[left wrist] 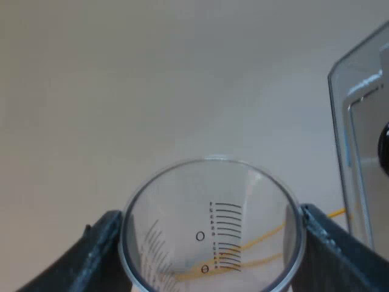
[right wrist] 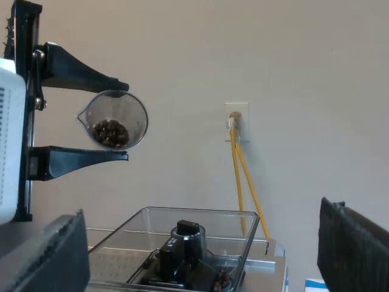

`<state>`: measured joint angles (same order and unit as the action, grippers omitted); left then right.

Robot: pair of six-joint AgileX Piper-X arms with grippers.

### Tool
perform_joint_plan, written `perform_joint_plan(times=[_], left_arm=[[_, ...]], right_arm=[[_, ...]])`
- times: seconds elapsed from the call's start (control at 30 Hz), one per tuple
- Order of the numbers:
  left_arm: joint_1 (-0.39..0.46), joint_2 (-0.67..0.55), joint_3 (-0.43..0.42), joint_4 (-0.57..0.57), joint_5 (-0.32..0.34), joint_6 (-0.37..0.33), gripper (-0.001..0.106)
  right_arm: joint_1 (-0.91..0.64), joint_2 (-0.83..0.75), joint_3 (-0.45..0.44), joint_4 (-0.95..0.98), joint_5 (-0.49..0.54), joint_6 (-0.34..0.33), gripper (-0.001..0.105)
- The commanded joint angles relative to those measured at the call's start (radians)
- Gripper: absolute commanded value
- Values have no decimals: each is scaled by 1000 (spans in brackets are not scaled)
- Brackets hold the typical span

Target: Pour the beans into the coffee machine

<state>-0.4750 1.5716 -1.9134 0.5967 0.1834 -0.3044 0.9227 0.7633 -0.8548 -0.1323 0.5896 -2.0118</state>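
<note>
Glass [left wrist: 182,207]: one, clamped by left claw [left wrist: 209,240].

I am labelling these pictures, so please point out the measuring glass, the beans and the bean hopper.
measuring glass [left wrist: 196,214]: left wrist view, clear wall beside the scale.
beans [right wrist: 110,132]: right wrist view, middle of the heap.
bean hopper [right wrist: 213,220]: right wrist view, clear far wall.

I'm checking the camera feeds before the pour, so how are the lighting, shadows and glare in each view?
Left wrist view: soft, even light on the wall, no hard shadows; pale glare on the hopper; the glass bends the yellow cables seen through it. Right wrist view: flat light; the left tool looks dark against the wall, and the beans show plainly in the glass.
</note>
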Motion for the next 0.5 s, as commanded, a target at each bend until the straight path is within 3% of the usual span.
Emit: perform_joint_plan(times=[0.03,0.2,0.5], left_arm=[[-4,6,-10,-18,7,72,0],[-4,29,-10,-18,8,166,0],[-19,45,-10,-18,8,414,0]], right_arm=[[-4,-5,-11,-5,-10,-9,78],[-4,-5,-11,-5,-10,-9,78],[-4,-5,-11,-5,-10,-9,78]])
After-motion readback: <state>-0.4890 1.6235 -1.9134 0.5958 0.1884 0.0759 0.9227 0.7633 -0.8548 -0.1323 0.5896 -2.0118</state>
